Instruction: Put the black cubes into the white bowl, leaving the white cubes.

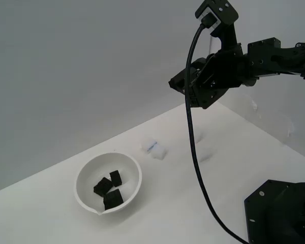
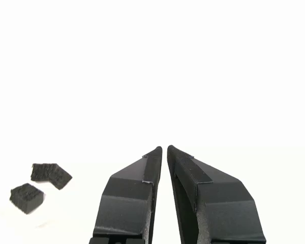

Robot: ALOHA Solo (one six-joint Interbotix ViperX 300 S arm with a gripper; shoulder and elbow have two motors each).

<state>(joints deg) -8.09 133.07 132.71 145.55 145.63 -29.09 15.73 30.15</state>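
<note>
On the white tabletop [image 1: 157, 203] we see the round glossy white bowl [image 1: 86, 175], its small pouring lip pointing toward six o'clock in the exterior view. Inside lie three small matte black cubes [image 1: 109, 189], clustered close together. Small white cubes [image 1: 155, 148] sit at the bowl's two o'clock, apart from it. The black gripper [image 2: 164, 148] hangs high above the tabletop, its fingers [image 2: 142, 175] nearly touching, holding nothing.
</note>
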